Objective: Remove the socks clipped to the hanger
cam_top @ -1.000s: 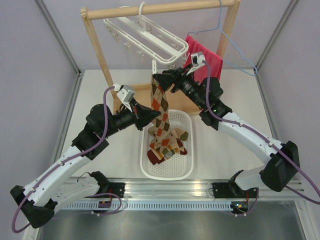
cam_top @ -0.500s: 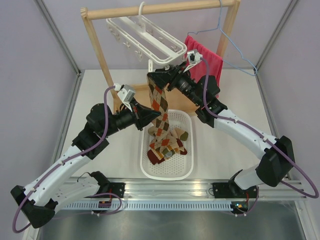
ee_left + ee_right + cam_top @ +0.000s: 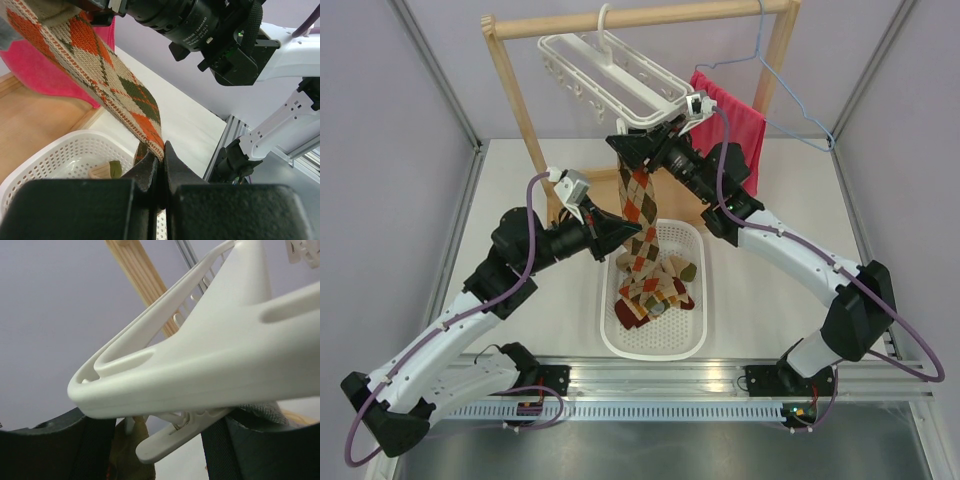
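Note:
The white hanger [image 3: 610, 72] hangs from the wooden rail, with one argyle sock [image 3: 638, 195] clipped at its near corner. My left gripper [image 3: 630, 236] is shut on the sock's lower part, which the left wrist view shows pinched between my fingertips [image 3: 159, 151] with the sock [image 3: 100, 70] stretched up and away. My right gripper [image 3: 632, 150] is at the top of the sock under the hanger. In the right wrist view the hanger frame [image 3: 225, 355] fills the top, and a white clip [image 3: 175, 437] lies between my open fingers [image 3: 50, 450]. Part of the sock [image 3: 127, 445] shows there.
A white basket [image 3: 655, 345] below holds several loose socks [image 3: 655, 285]; its rim [image 3: 60, 150] shows in the left wrist view. A pinkish-red towel [image 3: 735, 125] and a thin blue wire hanger [image 3: 790, 90] hang at the right of the wooden rack [image 3: 515, 100].
My right gripper has moved up and left to the clip under the hanger's corner. The hanger has shifted slightly. My left arm has stayed put, still holding the sock.

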